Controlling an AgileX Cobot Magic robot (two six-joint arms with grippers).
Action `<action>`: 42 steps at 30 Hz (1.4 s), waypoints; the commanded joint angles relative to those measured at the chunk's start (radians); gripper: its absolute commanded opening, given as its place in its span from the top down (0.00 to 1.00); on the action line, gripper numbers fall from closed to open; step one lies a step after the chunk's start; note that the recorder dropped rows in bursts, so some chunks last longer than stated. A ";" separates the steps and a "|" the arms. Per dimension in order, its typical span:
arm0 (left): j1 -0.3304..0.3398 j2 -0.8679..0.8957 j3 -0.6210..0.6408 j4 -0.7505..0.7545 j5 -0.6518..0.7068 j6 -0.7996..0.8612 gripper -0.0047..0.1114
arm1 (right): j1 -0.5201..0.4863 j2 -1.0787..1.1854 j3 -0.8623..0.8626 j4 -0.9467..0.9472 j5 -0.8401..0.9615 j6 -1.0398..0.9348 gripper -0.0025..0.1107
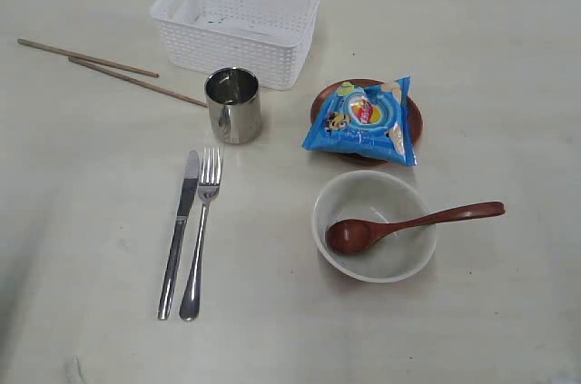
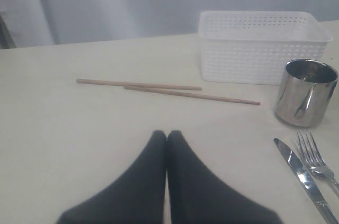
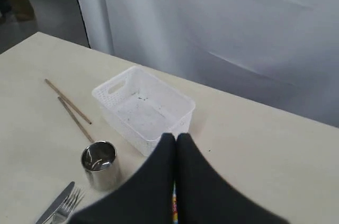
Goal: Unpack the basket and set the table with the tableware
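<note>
The white basket (image 1: pixel 238 23) stands empty at the back of the table (image 1: pixel 82 211). Two chopsticks (image 1: pixel 109 70) lie to its left, and a steel cup (image 1: pixel 233 105) stands in front of it. Knife (image 1: pixel 178 233) and fork (image 1: pixel 201 231) lie side by side. A blue snack packet (image 1: pixel 365 121) covers most of the brown plate (image 1: pixel 322 101). The wooden spoon (image 1: pixel 408 223) rests in the off-white bowl (image 1: pixel 372 226). My left gripper (image 2: pixel 167 135) is shut and empty, well in front of the chopsticks (image 2: pixel 169 89). My right gripper (image 3: pixel 175 137) is shut and empty, high up, well short of the basket (image 3: pixel 143 108). Neither arm shows in the exterior view.
A pale curtain (image 3: pixel 222 28) hangs behind the table's far edge. The cup (image 2: pixel 305 92), knife (image 2: pixel 304 179) and fork (image 2: pixel 316 161) lie to one side of my left gripper.
</note>
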State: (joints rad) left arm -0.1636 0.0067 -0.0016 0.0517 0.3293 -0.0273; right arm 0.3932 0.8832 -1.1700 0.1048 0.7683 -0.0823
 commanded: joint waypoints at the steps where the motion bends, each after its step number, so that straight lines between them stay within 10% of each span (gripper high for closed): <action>1: 0.003 -0.007 0.002 -0.002 -0.008 -0.004 0.96 | -0.001 -0.185 0.175 -0.032 -0.084 0.000 0.98; 22: 0.003 -0.007 0.002 -0.002 -0.008 -0.004 0.96 | -0.001 -0.883 0.474 -0.032 -0.106 -0.002 0.98; 42: 0.003 -0.007 0.002 -0.002 -0.009 -0.004 0.96 | -0.001 -0.883 0.471 0.003 -0.122 0.006 0.98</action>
State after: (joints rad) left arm -0.1636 0.0067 -0.0016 0.0517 0.3293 -0.0273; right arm 0.3932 0.0024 -0.7027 0.1071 0.6581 -0.0784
